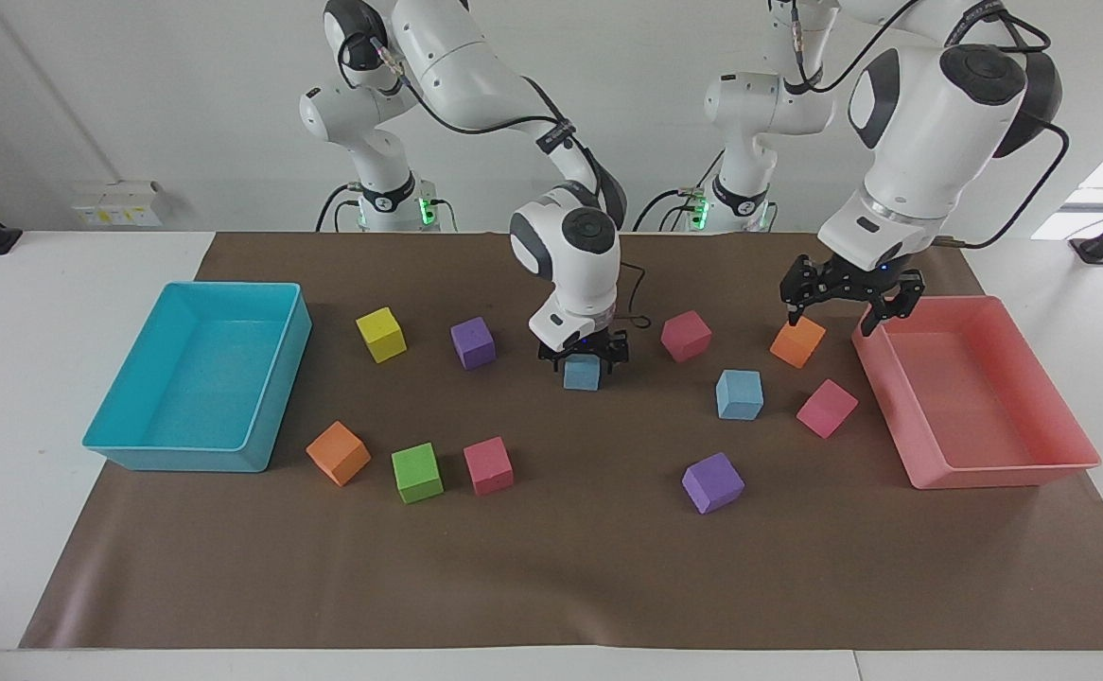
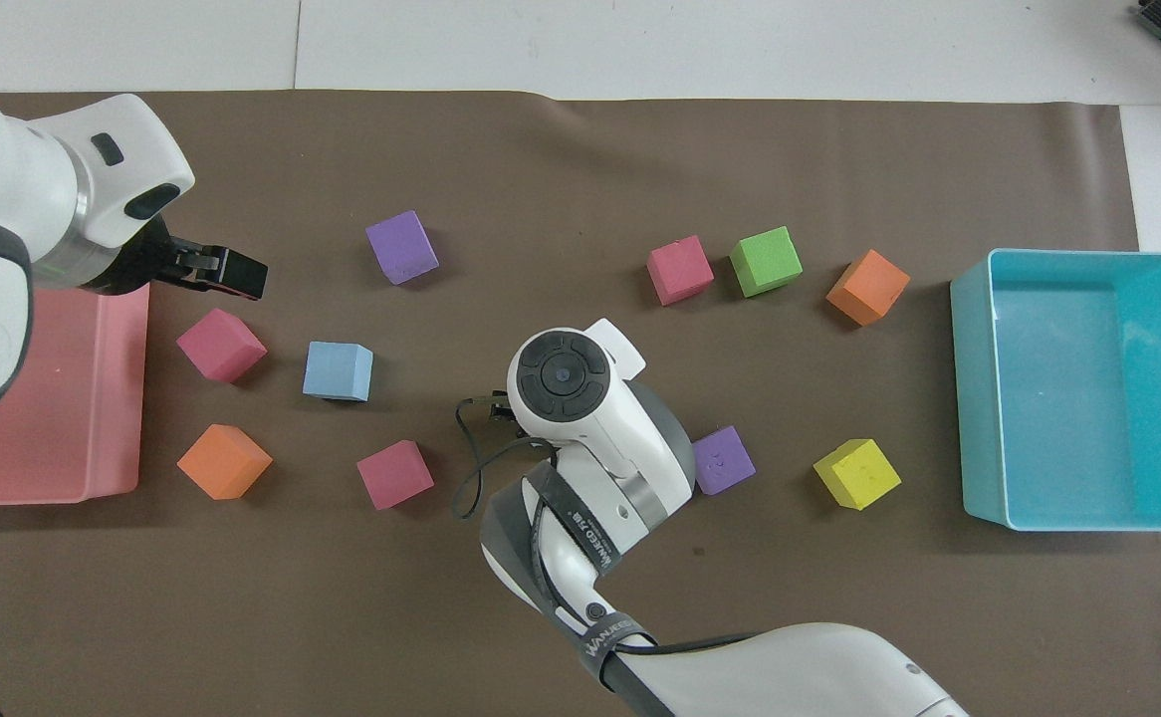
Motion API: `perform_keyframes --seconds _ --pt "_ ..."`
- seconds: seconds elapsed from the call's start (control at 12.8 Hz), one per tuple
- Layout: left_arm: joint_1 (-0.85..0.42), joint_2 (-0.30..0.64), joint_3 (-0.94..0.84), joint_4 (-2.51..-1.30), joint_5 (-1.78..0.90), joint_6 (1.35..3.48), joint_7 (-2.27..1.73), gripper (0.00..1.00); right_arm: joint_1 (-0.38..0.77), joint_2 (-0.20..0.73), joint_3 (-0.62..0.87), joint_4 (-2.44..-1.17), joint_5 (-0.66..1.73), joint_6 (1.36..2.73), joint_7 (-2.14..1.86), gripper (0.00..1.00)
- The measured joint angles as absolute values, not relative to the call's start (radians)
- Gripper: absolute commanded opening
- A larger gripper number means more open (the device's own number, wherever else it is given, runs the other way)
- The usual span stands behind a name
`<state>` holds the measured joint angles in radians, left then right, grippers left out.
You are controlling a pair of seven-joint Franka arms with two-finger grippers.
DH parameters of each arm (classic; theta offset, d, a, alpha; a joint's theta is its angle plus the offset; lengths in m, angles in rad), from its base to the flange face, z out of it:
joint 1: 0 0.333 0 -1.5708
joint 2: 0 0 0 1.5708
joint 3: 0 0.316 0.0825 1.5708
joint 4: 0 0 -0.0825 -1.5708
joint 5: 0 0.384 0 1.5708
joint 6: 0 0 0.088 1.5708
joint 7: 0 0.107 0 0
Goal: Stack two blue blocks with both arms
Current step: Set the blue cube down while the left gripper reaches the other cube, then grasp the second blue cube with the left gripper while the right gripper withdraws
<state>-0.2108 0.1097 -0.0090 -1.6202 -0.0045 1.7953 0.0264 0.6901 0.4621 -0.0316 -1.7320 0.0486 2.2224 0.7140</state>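
Blue block (image 1: 583, 375) beneath right end effector (image 1: 583, 357), grip unclear, hidden overhead; left end effector (image 1: 846, 317) spread wide high above mat

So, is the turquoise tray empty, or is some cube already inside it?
Empty. The turquoise tray shows only its bare floor in both views, with nothing lying inside its walls.

Sky-blue blocks (image 1: 739, 393) are seen on a brown mat (image 1: 570, 567), between a turquoise tray (image 1: 277, 378) and a pink tray (image 1: 996, 468).
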Motion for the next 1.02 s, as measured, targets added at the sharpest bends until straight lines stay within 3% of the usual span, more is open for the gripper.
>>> perform_keyframes --seconds 0.31,0.78,1.02 --pt "-0.229 0.108 -0.009 -1.771 -0.004 1.941 0.018 1.0 0.682 0.369 -0.039 -1.736 0.027 2.214 0.714 1.0" --pt "-0.266 0.11 -0.012 -1.973 -0.003 2.161 -0.036 1.0 0.561 0.218 -0.041 -1.756 0.068 2.127 0.684 1.0" --pt "-0.268 0.115 -0.012 -2.057 -0.003 2.281 -0.039 1.0 0.508 0.2 -0.041 -1.771 0.211 2.128 0.535 0.81"
